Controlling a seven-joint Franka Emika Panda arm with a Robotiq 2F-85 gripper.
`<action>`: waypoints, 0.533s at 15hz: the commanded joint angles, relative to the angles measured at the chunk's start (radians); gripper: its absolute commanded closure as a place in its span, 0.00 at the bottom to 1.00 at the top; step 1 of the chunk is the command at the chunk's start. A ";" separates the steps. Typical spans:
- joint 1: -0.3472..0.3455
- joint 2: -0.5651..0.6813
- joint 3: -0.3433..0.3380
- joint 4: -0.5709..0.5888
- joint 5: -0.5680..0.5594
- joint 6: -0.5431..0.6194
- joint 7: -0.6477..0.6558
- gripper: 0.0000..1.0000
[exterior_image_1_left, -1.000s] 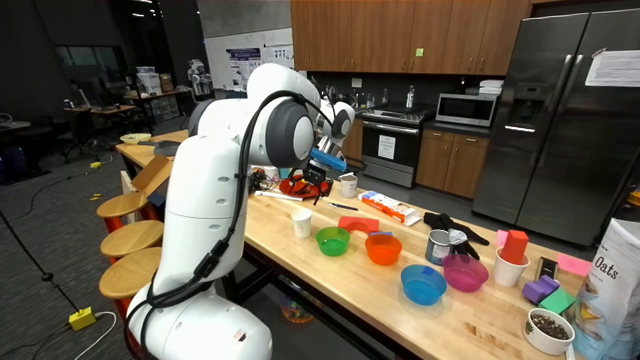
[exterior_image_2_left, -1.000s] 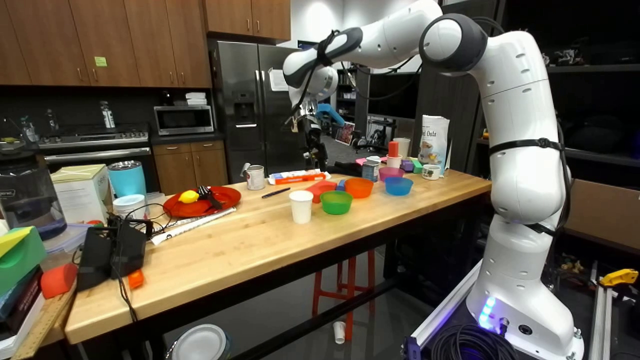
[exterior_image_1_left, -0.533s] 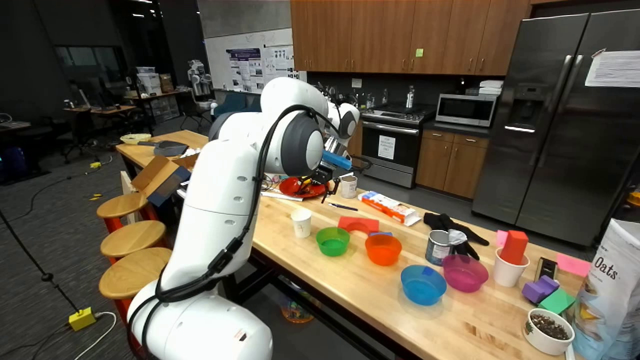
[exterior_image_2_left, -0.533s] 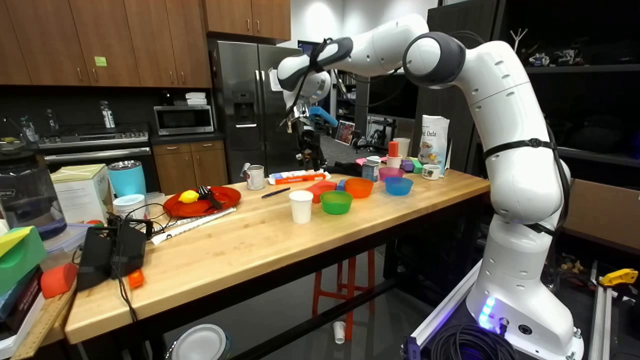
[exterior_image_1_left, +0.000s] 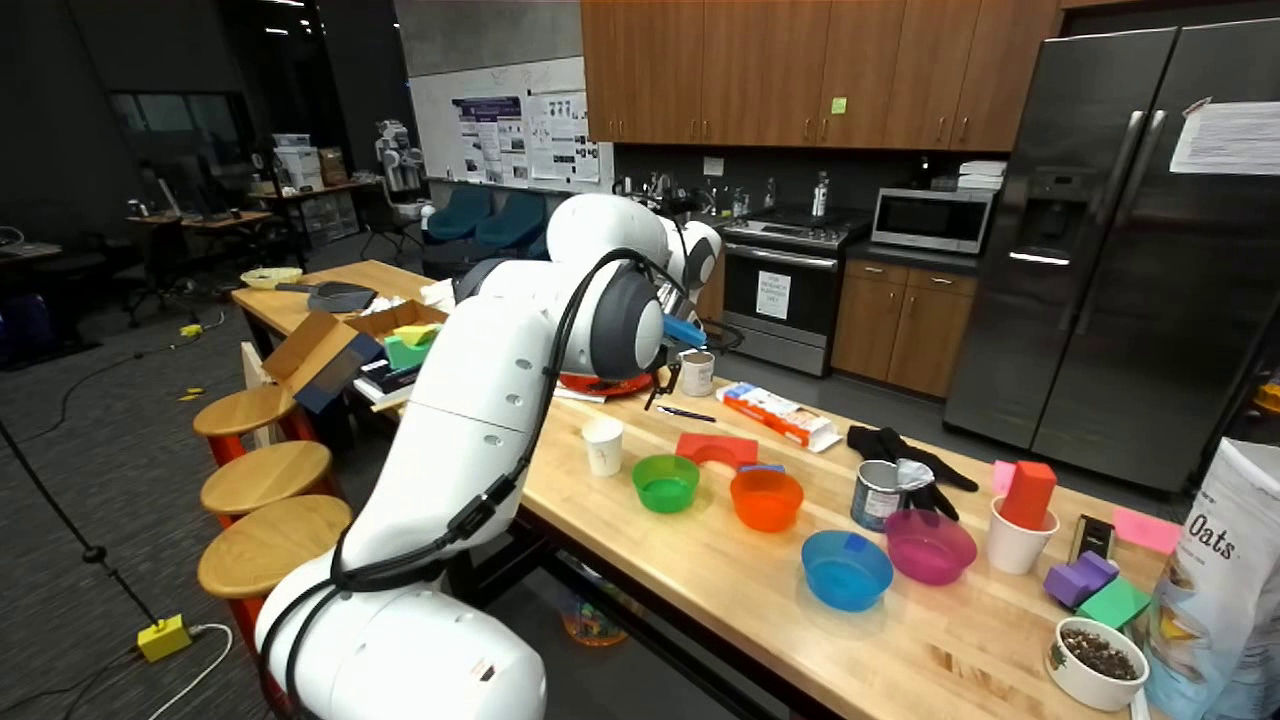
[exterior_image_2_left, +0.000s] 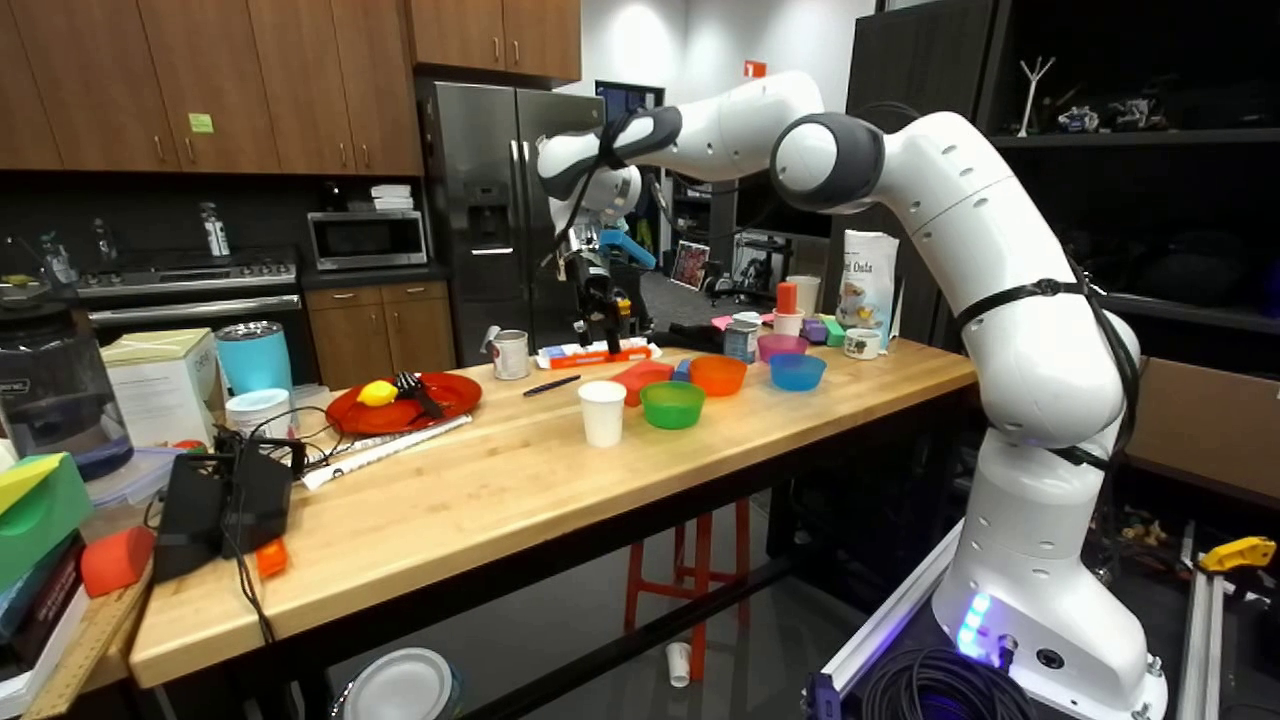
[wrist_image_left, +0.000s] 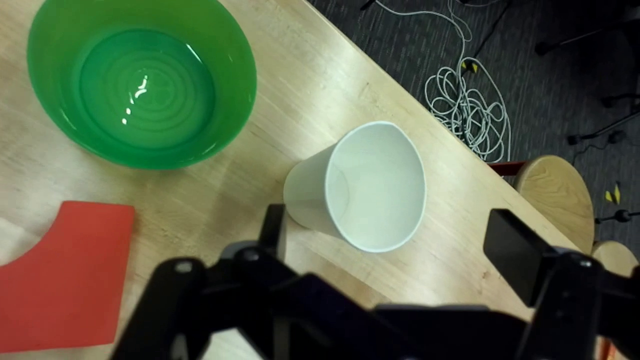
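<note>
White paper cup (wrist_image_left: 376, 187), one: in the wrist view it lies ahead of the pincer (wrist_image_left: 389, 240), between the lines of its two fingers (wrist_image_left: 517, 257) and nearer the finger at frame left; stands upright on the worktop (exterior_image_2_left: 470, 500), mouth up, long axis vertical; well apart from the pincer in both exterior views

Pincer, one, on a single white arm (exterior_image_2_left: 1010, 235): fingers spread wide, nothing held, no contact seen; hangs above the worktop

Translucent green bowl (wrist_image_left: 147, 90), one: just beside the cup, not touching

Red arch block (exterior_image_1_left: 717, 448), one: near the green bowl, apart from it in the wrist view

Orange bowl (exterior_image_1_left: 767, 498), one: near the red arch block, in an exterior view

Black pen (exterior_image_1_left: 690, 413), tin can (exterior_image_1_left: 698, 375) and orange-and-white carton (exterior_image_1_left: 780, 413), one each: close to the pincer within the frame of an exterior view; true separation cannot be told

Changes against the frames of a second ago: elbow (exterior_image_2_left: 830, 160) sits lower in both exterior views; pincer (exterior_image_2_left: 598, 338) nearer the tin can in an exterior view; red plate (exterior_image_1_left: 615, 387) more covered by the arm in an exterior view; cup, green bowl, orange bowl, block, pen, can and carton unmoved
</note>
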 joint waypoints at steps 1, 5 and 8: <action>0.001 0.084 0.023 0.129 -0.006 -0.063 -0.001 0.00; 0.003 0.121 0.034 0.174 -0.001 -0.082 0.009 0.00; 0.003 0.103 0.034 0.134 -0.012 -0.033 -0.004 0.00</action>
